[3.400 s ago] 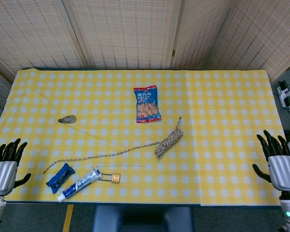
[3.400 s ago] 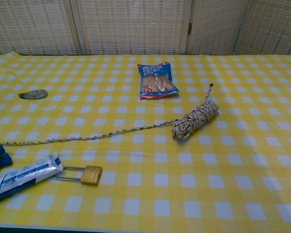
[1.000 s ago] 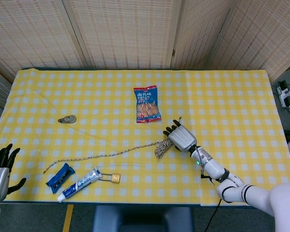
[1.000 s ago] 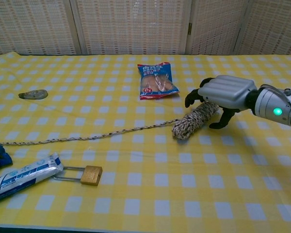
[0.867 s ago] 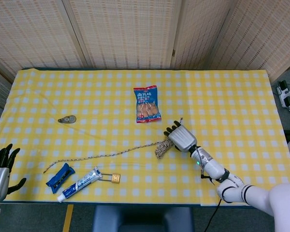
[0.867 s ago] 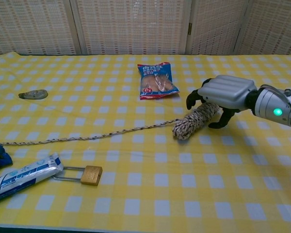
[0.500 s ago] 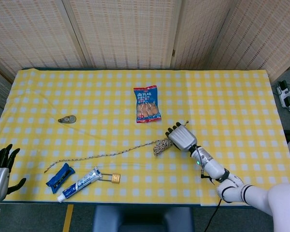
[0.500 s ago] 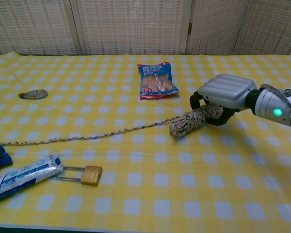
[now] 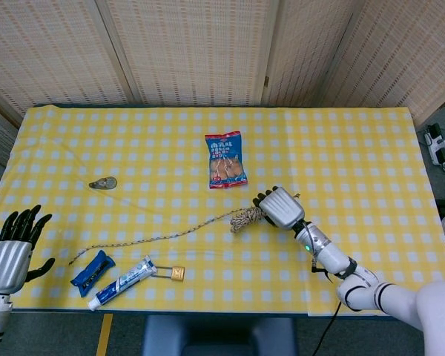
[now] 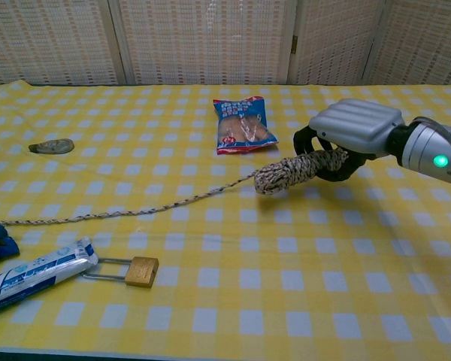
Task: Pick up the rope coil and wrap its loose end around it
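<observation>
From the head view, the right hand wraps the rope coil near table centre, loose end trailing left; the left hand waits spread. Chest view: coil apparently clear of the checked cloth, fingers curled around it.

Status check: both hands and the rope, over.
Right hand grips rope coil, lifted off the table. Left hand open at table edge. Loose end trails on cloth; snack bag nearby, not blocking.
</observation>
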